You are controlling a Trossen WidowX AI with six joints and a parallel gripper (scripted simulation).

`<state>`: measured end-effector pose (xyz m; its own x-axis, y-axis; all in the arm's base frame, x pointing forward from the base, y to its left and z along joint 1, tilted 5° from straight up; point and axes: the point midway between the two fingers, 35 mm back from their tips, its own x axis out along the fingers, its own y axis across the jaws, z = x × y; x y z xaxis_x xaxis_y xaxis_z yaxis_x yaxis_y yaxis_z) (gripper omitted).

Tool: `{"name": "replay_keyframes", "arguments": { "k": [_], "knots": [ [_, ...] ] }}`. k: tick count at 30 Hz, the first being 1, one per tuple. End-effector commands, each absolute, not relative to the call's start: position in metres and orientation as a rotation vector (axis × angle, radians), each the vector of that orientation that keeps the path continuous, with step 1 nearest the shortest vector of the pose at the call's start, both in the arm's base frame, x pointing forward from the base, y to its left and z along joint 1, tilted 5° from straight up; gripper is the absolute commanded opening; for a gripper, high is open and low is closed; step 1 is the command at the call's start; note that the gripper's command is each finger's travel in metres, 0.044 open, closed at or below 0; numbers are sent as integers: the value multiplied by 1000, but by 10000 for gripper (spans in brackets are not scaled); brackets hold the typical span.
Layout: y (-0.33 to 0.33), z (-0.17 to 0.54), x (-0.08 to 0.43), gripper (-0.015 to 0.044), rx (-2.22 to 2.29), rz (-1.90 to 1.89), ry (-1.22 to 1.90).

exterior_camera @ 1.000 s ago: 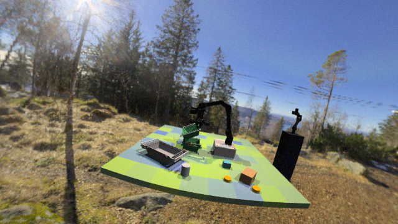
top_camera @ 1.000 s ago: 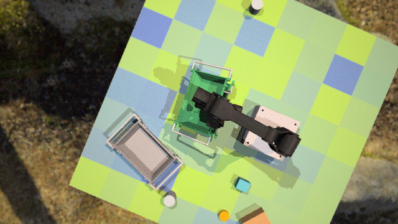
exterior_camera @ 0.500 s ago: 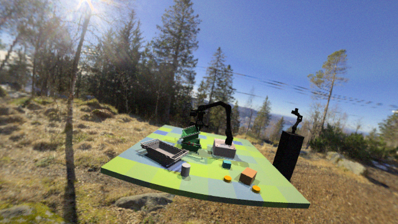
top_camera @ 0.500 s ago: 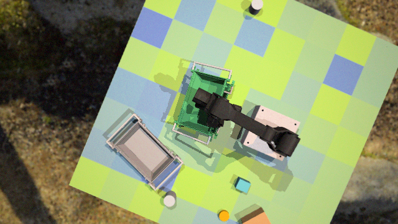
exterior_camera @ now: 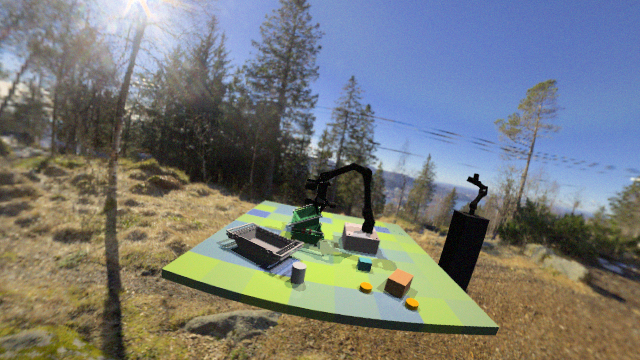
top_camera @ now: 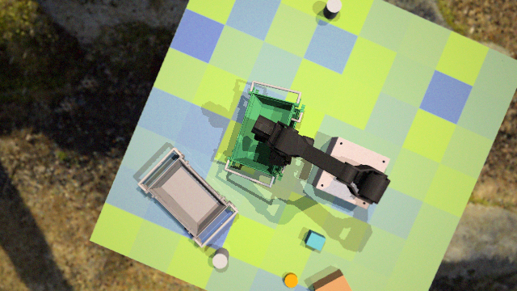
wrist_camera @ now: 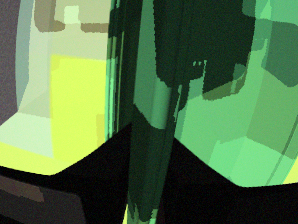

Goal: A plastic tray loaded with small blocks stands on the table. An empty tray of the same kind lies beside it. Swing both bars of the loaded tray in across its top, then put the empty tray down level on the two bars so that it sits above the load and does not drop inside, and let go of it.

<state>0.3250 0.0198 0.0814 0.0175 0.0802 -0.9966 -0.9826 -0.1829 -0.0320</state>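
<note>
evidently the claw (top_camera: 281,157) (exterior_camera: 322,204) (wrist_camera: 144,131) is clenched on the long side wall of the empty green tray (top_camera: 268,113) (exterior_camera: 305,214), the side nearest the arm's base (top_camera: 365,155) (exterior_camera: 361,240). a wall is thin enough for the fingers to pinch, and this one leaves the tray's underside free to meet the bars. the empty tray is up over the loaded green tray (top_camera: 279,176) (exterior_camera: 307,237), inward from the counter's (top_camera: 258,242) (exterior_camera: 330,305) left edge as seen from above.

from the outside view the held tray looks aslant, so it probably needs levelling before the claw lets go; held by one side, it may well sag at the other. most of the loaded tray is hidden from above, and whether both its bars lie across its top cannot be told. if one does not, the empty tray could drop into the load.

the grey tray (top_camera: 187,196) (exterior_camera: 260,239) stands apart, toward the counter's left corner, likely no part of this stack. the blue block (top_camera: 314,240) (exterior_camera: 364,263) lies toward the near edge, well clear of the stacking.
</note>
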Motion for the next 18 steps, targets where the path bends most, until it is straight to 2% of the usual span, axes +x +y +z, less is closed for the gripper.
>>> {"name": "replay_keyframes", "arguments": {
  "k": [1, 18],
  "knots": [
    [20, 81, 325, 0, -1299, 1350, 1033],
    [19, 68, 314, 0, -1299, 1350, 1034]
  ]
}}
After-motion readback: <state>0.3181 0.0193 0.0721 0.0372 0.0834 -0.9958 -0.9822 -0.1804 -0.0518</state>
